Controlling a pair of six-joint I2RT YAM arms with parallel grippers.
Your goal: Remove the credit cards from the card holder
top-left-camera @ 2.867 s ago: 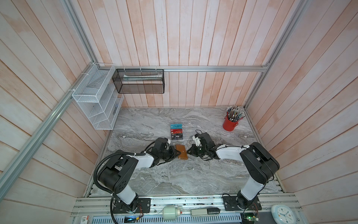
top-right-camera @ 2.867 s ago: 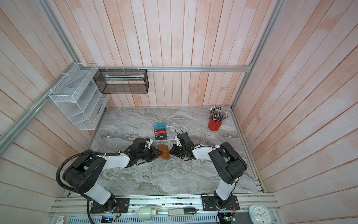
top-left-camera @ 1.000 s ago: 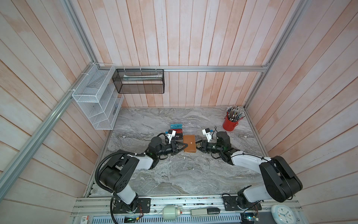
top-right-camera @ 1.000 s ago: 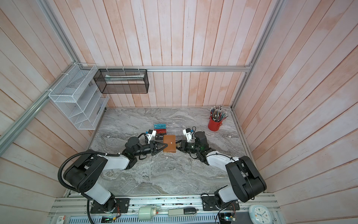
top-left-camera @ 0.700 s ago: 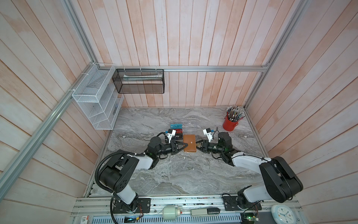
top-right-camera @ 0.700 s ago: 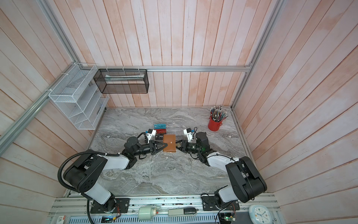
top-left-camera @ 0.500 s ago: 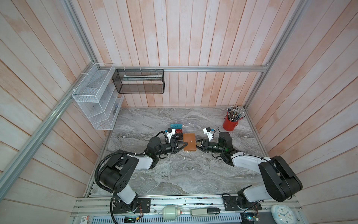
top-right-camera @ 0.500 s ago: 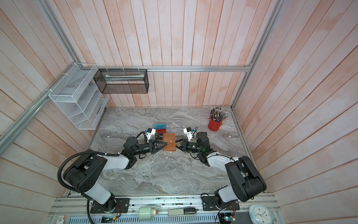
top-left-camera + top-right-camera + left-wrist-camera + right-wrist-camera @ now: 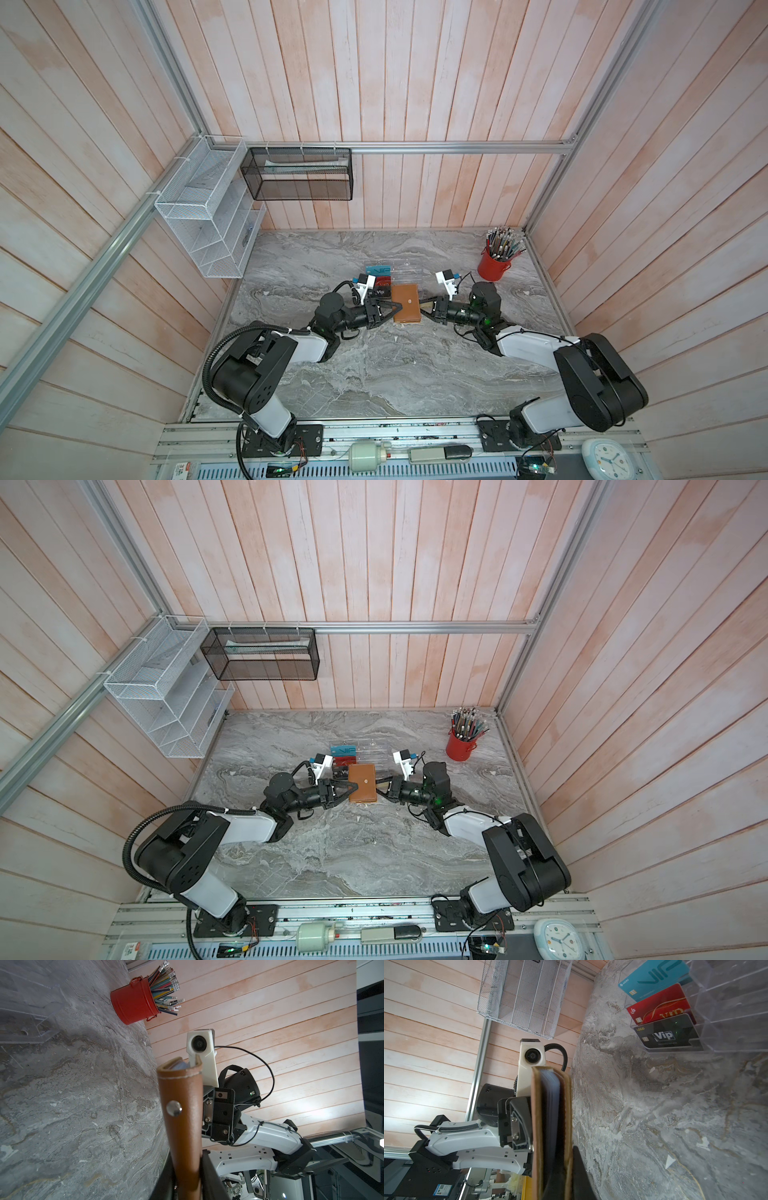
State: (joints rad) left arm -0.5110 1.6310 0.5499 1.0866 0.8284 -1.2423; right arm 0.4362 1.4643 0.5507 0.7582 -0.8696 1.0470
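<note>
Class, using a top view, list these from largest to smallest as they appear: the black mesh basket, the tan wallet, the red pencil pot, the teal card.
1. black mesh basket
2. tan wallet and red pencil pot: too alike to rank
3. teal card

Pale wooden plank walls (image 9: 415, 83) enclose a grey marble tabletop (image 9: 374, 374).

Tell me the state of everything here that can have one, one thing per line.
card holder: closed, up off the table, held between both tools.
left tool: astride its spine side, grip unclear.
right tool: shut on its open edge.
credit cards: three, standing in the clear rack.
red bucket: upright, packed with pencils.
</note>
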